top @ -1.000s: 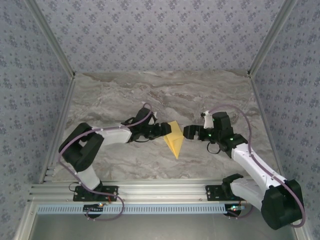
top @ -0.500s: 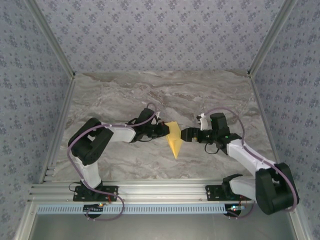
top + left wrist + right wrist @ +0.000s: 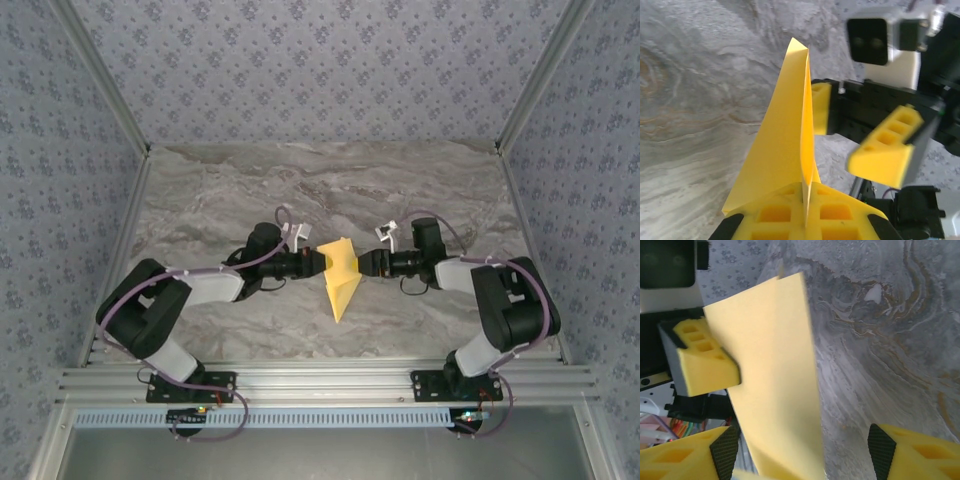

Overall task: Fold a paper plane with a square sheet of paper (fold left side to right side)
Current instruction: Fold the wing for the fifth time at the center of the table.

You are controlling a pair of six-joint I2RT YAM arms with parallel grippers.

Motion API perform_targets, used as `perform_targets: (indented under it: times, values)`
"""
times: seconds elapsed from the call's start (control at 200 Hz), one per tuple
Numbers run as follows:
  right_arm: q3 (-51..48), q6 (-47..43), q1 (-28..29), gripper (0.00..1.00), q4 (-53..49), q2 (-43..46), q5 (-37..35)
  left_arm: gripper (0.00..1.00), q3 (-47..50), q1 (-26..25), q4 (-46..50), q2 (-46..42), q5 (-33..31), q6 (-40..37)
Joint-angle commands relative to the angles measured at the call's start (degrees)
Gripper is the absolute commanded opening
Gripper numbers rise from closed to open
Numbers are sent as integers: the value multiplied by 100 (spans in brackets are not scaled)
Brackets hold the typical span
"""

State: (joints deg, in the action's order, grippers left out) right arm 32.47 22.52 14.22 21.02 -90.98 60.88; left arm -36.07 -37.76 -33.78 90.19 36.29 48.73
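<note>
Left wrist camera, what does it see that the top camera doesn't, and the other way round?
Left wrist close-up: the layers of the yellow paper are pinched together between the left gripper fingers. The right gripper faces it with its fingers apart.
Top camera: the whole scene. Both arms reach in from either side, there are wallpapered walls around, and the paper's pointed tip aims toward the arm bases.
Both: the folded paper, the two grippers and the marble table.

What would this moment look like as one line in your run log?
paper: folded, pointed | left claw: shut on paper | right claw: open around paper
</note>
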Motion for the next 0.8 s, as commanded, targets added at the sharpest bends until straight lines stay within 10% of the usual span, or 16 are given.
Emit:
perform_targets:
  times: [0.0,0.665,0.794]
  values:
    - [228,20,17,67,618,-236,758,0,37,-3,-381,-262,359,-243]
    - [435,-804,-78,8,-933,88,1068,0,-62,-3,-240,52,425,-300]
    - [462,-687,-6,0,-1251,97,675,25,-281,18,279,165,273,-537]
